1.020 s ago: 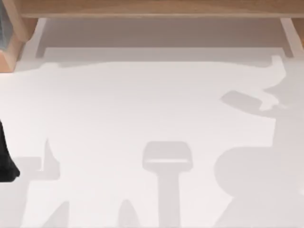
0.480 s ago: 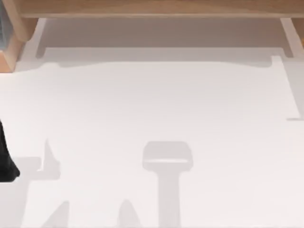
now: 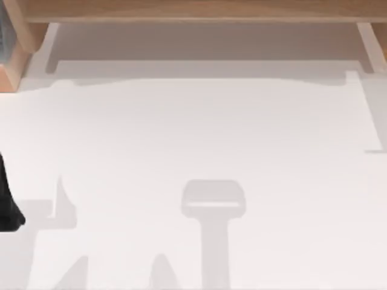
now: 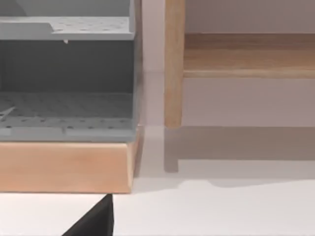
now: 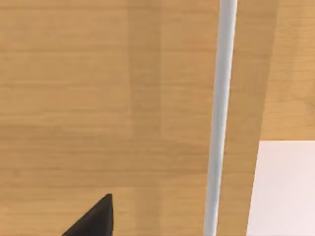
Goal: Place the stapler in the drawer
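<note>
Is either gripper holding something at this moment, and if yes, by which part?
No, neither is. A black tip shows in the left wrist view and another in the right wrist view, with nothing seen against either.

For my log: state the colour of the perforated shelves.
Grey, clearest in the left wrist view: perforated shelves.

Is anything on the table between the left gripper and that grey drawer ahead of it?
Nothing visible does: bare white table top lies between the left gripper and the grey perforated drawer in its pale wooden frame.
</note>
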{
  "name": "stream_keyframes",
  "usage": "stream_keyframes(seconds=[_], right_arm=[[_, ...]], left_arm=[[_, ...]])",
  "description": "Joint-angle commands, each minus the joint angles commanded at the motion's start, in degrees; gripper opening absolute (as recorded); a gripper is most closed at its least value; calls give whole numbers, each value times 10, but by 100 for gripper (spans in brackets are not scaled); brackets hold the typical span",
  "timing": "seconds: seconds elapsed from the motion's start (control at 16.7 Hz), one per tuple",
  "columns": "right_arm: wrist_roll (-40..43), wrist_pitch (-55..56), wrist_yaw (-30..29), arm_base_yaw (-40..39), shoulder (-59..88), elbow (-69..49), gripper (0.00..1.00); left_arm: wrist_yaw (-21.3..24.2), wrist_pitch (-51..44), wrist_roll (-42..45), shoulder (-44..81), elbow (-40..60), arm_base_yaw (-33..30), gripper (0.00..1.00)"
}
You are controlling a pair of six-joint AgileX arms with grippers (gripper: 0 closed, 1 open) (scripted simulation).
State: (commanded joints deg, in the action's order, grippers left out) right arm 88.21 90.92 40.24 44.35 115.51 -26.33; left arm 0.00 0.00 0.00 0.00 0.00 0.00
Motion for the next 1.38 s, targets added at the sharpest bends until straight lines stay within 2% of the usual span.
stream_keyframes(seconds=[0.48,0.78,1.02,1.38], right_arm=[[6,13,5,-15,11,11,100],[8,-15,-26,-48,25,-29,100],[8,-16,-27,-49,26,-31,100],[8,-16,-27,-49,26,-31,55]], left_arm=[[0,0,0,0,0,0,100],[0,0,0,0,0,0,100],[0,0,0,0,0,0,100],[0,0,0,0,0,0,100]])
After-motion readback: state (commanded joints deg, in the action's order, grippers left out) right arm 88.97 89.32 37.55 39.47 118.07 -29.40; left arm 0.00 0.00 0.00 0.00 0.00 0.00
